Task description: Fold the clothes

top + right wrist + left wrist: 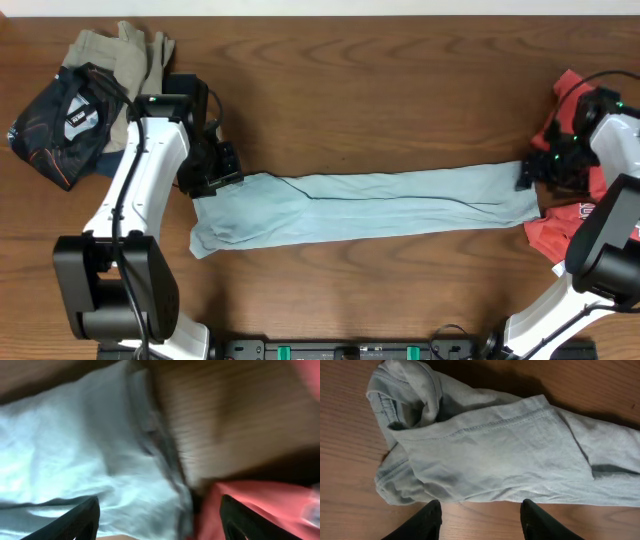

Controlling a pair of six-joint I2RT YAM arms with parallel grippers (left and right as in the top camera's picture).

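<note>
The blue-grey shirt (370, 205) lay stretched in a long band across the counter (400, 90), an end near each arm, flat enough, I judged, for the next fold. My left fingers (218, 168) stood apart and empty beside its bunched end. My right fingers (525, 177) gaped wide over the other end, gripping nothing. My right wrist and overhead views showed that edge meeting the red shirt (260, 505) (overhead, my arm covered part of it).

overhead looks straight down; both wrist views close over the shirt (380, 205).
</note>
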